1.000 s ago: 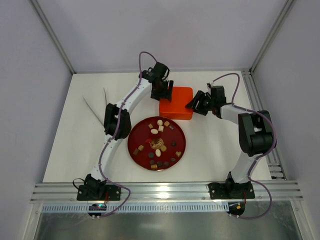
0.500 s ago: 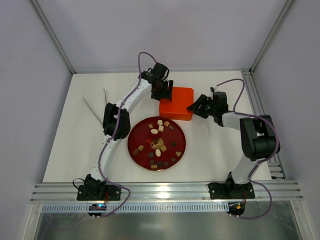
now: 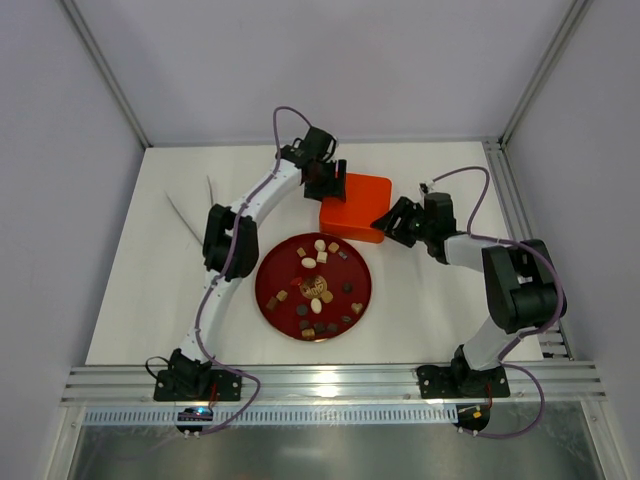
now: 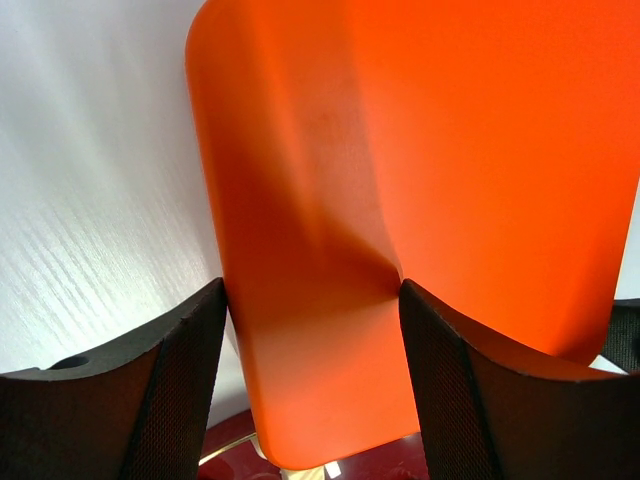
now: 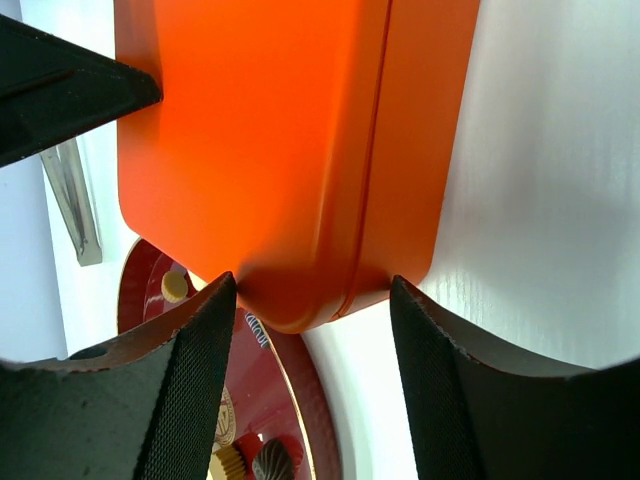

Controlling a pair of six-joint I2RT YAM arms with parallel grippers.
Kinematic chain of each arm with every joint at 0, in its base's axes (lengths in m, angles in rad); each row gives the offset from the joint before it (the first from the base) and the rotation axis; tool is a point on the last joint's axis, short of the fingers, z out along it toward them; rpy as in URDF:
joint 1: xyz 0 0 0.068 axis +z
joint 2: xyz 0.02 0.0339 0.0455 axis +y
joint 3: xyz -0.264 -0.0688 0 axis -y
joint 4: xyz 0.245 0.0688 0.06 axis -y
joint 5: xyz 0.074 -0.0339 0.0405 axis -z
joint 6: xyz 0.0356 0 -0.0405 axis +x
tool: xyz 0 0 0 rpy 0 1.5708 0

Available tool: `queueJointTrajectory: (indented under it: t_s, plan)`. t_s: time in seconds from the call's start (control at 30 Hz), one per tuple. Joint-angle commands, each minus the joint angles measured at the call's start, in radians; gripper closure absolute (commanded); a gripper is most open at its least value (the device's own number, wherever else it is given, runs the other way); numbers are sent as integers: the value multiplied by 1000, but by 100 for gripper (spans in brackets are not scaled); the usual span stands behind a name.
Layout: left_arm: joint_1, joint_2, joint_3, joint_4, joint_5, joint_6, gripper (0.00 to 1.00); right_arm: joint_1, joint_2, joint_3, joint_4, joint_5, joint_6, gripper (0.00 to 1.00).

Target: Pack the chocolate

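The chocolate (image 3: 318, 285), several small brown, tan and cream pieces, lies on the round dark-red plate (image 3: 262, 290). Some pieces show in the right wrist view (image 5: 270, 465). The orange box (image 3: 358, 205) stands closed just behind the plate, slightly turned. My left gripper (image 3: 325, 185) holds the box's far left edge; the box (image 4: 400, 150) fills the gap, touching both fingers (image 4: 312, 300). My right gripper (image 3: 385, 218) is at the box's near right corner, both fingers against the box (image 5: 270, 150) in its own view (image 5: 312, 290).
Two thin pale strips (image 3: 190, 220) lie on the table to the left of the left arm; both show in the right wrist view (image 5: 75, 200). A metal rail (image 3: 515, 200) runs along the table's right edge. White walls enclose the table.
My right gripper has moved back onto the box's near right corner. The box has turned slightly. The left gripper has stayed at the box's far left edge.
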Motion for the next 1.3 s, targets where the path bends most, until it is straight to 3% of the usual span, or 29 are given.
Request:
queueJointTrajectory:
  t_s: [0.0,0.23,0.37,0.53,0.77,0.9,1.27]
  plan:
    - [-8,142,-108,-164,-88,32,34,22,36,-74,-222,50,-44,37]
    - [-2,130,-126,-157,-82,32,34,22,70,-83,-196,84,16,42]
    - [-2,121,-146,-151,-70,30,34,22,125,-69,-177,78,36,59]
    - [-2,98,-175,-135,-66,30,34,21,181,-76,-151,107,51,73]
    - [0,96,-204,-129,-43,26,38,4,205,-34,-190,124,19,77]
    - [7,79,-262,-103,-48,23,39,-18,221,-2,-217,93,7,75]
    - [46,-36,-473,35,102,1,33,-25,151,95,-352,78,-50,51]
